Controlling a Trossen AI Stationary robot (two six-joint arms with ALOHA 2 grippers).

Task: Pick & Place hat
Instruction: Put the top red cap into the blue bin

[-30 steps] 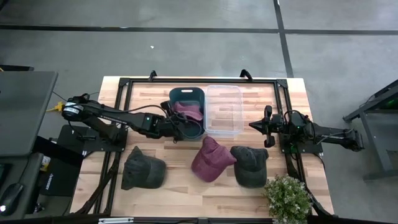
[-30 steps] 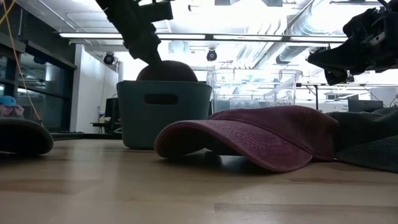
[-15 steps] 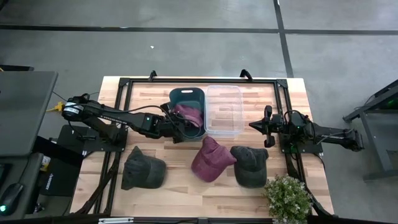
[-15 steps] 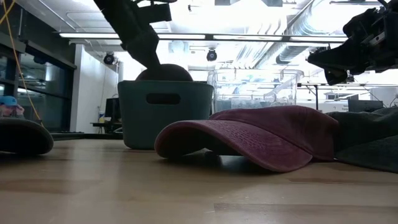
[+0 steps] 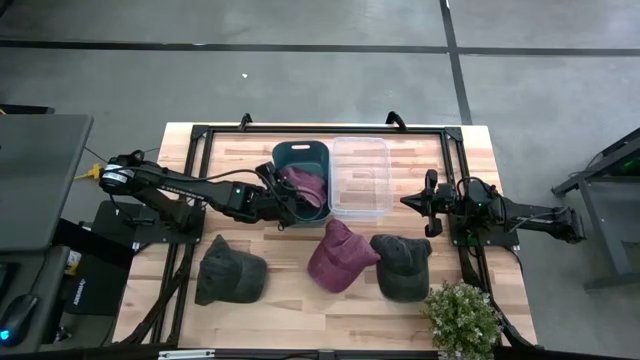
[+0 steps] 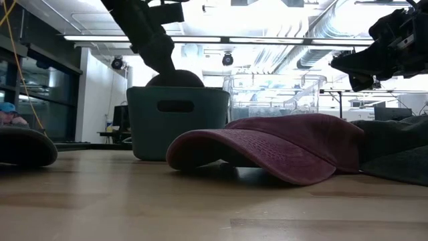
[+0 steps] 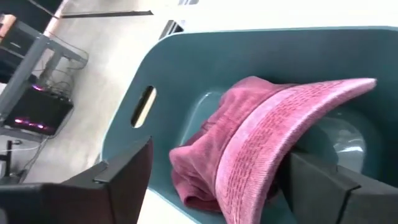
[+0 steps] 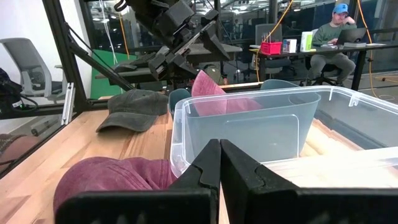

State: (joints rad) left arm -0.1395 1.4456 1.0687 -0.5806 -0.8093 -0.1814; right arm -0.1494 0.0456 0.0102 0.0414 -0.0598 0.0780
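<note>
Wooden table [image 5: 300, 300] under me, my left gripper [image 7: 211, 180] spread wide at the teal bin [image 5: 300, 152] around the pink hat [image 7: 261, 137] lying inside, soft, floppy, probably best pinched by its stiffer brim, right gripper [image 8: 219, 163] pressed closed, idle.

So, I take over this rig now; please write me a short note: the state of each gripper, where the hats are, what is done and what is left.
Left gripper: at the teal bin, fingers open on either side of the pink hat, which lies inside the bin and is not clamped.
Right gripper: waiting at the table's right side, fingers shut, empty.
Done: one hat, the pink one, is in the teal bin.
Left: three hats on the table: dark hat at front left, maroon hat in the middle, second dark hat beside it. The clear bin looks empty.
</note>
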